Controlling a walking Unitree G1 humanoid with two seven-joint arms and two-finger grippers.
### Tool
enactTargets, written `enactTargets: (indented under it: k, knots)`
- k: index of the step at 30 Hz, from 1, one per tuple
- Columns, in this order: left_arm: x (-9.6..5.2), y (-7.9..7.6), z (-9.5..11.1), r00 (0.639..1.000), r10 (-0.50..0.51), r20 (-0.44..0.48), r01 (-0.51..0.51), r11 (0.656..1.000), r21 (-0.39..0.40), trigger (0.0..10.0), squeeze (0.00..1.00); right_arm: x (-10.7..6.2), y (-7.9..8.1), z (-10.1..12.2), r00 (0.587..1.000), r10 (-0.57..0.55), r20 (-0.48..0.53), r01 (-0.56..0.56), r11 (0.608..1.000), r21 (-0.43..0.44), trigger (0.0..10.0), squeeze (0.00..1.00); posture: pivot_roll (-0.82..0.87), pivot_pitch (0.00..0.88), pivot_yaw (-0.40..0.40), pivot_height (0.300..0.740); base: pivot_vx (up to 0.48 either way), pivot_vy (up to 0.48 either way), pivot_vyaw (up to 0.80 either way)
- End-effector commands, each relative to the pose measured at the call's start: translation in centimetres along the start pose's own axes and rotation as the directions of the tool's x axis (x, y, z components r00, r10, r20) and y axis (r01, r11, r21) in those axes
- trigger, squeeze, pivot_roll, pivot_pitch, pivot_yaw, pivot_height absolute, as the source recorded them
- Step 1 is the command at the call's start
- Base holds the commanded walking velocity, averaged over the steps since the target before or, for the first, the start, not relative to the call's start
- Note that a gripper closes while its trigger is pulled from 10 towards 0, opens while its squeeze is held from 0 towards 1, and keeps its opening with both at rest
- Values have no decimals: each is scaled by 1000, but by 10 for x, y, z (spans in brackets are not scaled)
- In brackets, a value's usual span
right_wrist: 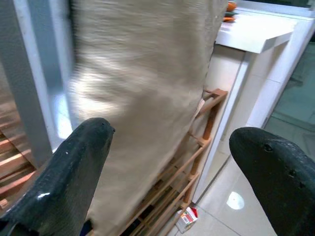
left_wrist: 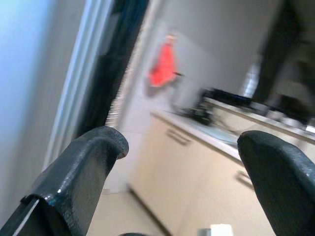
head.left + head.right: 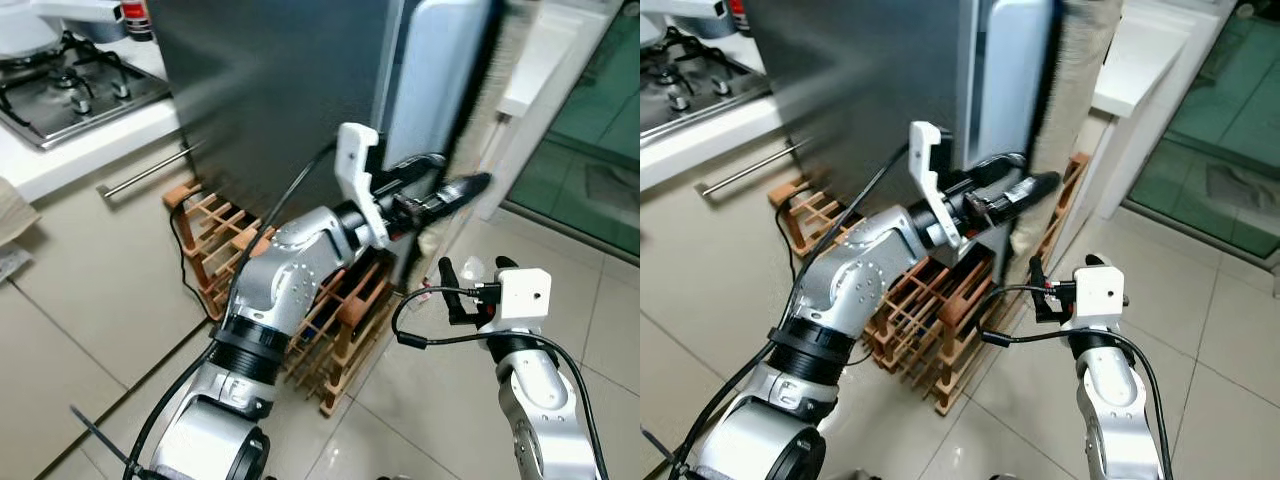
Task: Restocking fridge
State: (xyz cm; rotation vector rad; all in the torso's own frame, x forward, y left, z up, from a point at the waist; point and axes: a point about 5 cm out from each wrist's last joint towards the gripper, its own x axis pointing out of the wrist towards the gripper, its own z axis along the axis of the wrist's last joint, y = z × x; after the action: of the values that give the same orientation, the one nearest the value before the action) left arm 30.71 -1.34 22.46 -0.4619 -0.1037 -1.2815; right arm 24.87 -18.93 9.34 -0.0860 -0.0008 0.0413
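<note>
The fridge [image 3: 270, 90] stands ahead, with a dark grey side and a pale silver door [image 3: 440, 70]. My left arm reaches forward, and my left gripper [image 3: 462, 178] is open at the door's outer edge, about halfway down what is in view. Nothing sits between its fingers [image 2: 93, 157] in the left wrist view. Whether they touch the door I cannot tell. My right gripper [image 3: 475, 270] hovers lower and to the right, open and empty, pointing at a blurred beige surface [image 1: 142, 73] beside the door edge.
A wooden rack [image 3: 225, 240] stands on the tiled floor against the fridge's base, under my left arm. A hob [image 3: 70, 90] and counter with cabinet fronts are at the left. A white ledge [image 3: 550, 60] and glass door [image 3: 600, 130] are at the right. A small carton [image 1: 186, 219] lies on the floor.
</note>
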Motion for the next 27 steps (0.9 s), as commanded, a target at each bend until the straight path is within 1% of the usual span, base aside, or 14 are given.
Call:
enactTargets:
  k: [1, 6, 10, 12, 13, 14, 16, 17, 21, 22, 24, 25, 26, 27]
  knots:
    - [29, -27, 6, 989, -136, 57, 138, 990, -42, 10000, 0, 2, -1, 5, 1000, 5, 16, -6, 1000, 7, 10000, 0, -177, 0, 28, 740, 0, 0, 0]
    - [27, -25, 9, 990, -127, 65, 131, 990, -58, 10000, 0, 4, 0, 6, 1000, 9, 19, -9, 1000, 6, 10000, 0, -172, 0, 25, 740, 0, 0, 0]
    - [12, -23, 22, 991, -108, 84, 113, 992, -53, 10000, 0, 2, 8, 8, 997, 71, 21, -71, 997, 14, 10000, 0, -171, 0, 27, 740, 0, 0, 0]
    - [-4, -18, 29, 997, -46, 69, 45, 999, 7, 10000, 0, -1, 16, 2, 991, 131, -13, -131, 991, 20, 10000, 0, -166, 0, 29, 740, 0, 0, 0]
    - [-4, -18, 29, 997, -46, 69, 45, 999, 7, 10000, 0, -1, 16, 2, 991, 131, -13, -131, 991, 20, 10000, 0, -166, 0, 29, 740, 0, 0, 0]
    - [-19, -10, 32, 998, 39, 53, -43, 996, 79, 10000, 0, -3, 20, 0, 987, 158, -23, -157, 987, 31, 10000, 0, -158, 0, 31, 740, 0, 0, 0]
    - [-51, 0, 37, 975, 214, 56, -221, 958, 183, 10000, 0, -5, 26, 4, 983, 181, -4, -181, 982, 50, 10000, 0, -131, 2, 34, 740, 0, 0, 0]
    - [-51, 0, 37, 975, 214, 56, -221, 958, 183, 10000, 0, -5, 26, 4, 983, 181, -4, -181, 982, 50, 10000, 0, -131, 2, 34, 740, 0, 0, 0]
    - [-94, 5, 39, 895, 435, 101, -446, 857, 258, 10000, 0, -2, 30, 18, 979, 193, 62, -196, 979, 58, 10000, 0, -109, 1, 31, 740, 0, 0, 0]
    - [-106, 11, 41, 834, 532, 146, -551, 787, 276, 10000, 0, 1, 29, 22, 979, 185, 80, -190, 980, 57, 10000, 0, -100, 0, 28, 740, 0, 0, 0]
    - [-106, 11, 41, 834, 532, 146, -551, 787, 276, 10000, 0, 1, 29, 22, 979, 185, 80, -190, 980, 57, 10000, 0, -100, 0, 28, 740, 0, 0, 0]
    - [-121, 20, 43, 743, 641, 192, -668, 688, 284, 10000, 0, 4, 27, 26, 980, 169, 101, -175, 983, 54, 10000, 0, -93, 0, 22, 740, 0, 0, 0]
    - [-137, 30, 42, 630, 740, 235, -772, 562, 297, 10000, 0, 10, 24, 30, 982, 145, 118, -152, 987, 52, 10000, 0, -90, 0, 16, 740, 0, 0, 0]
    - [-149, 36, 40, 543, 799, 259, -831, 465, 305, 10000, 0, 14, 20, 33, 984, 125, 131, -132, 990, 50, 10000, 0, -90, 0, 16, 740, 0, 0, 0]
